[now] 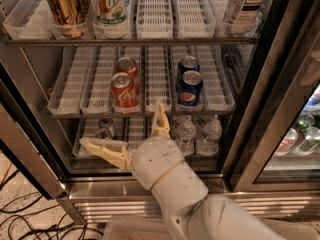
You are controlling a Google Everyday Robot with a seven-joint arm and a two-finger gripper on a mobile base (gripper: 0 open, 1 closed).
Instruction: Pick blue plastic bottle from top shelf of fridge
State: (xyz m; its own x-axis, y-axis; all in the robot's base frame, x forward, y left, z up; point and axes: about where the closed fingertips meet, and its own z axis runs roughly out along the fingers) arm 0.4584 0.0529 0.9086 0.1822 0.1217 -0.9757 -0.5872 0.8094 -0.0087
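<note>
The tea bottle [245, 6] with its white-and-dark "TEA" label stands at the right end of the top shelf [150, 42]; its cap is cut off by the frame's upper edge. The fridge [260, 114] stands open before me. My gripper [121, 124] is low in the middle, in front of the bottom rack and well below and left of the bottle. It is open wide and empty: one finger [105, 151] points left and the other [160, 120] points up towards the can rack.
A green-and-white 7UP bottle [109, 6] and a gold can [64, 6] stand at the top shelf's left. Red cola cans [122, 86] and blue cans [189, 81] stand on the middle rack. Water bottles [200, 134] stand below. A glass-fronted unit [300, 134] is at the right, and cables [20, 219] lie on the floor.
</note>
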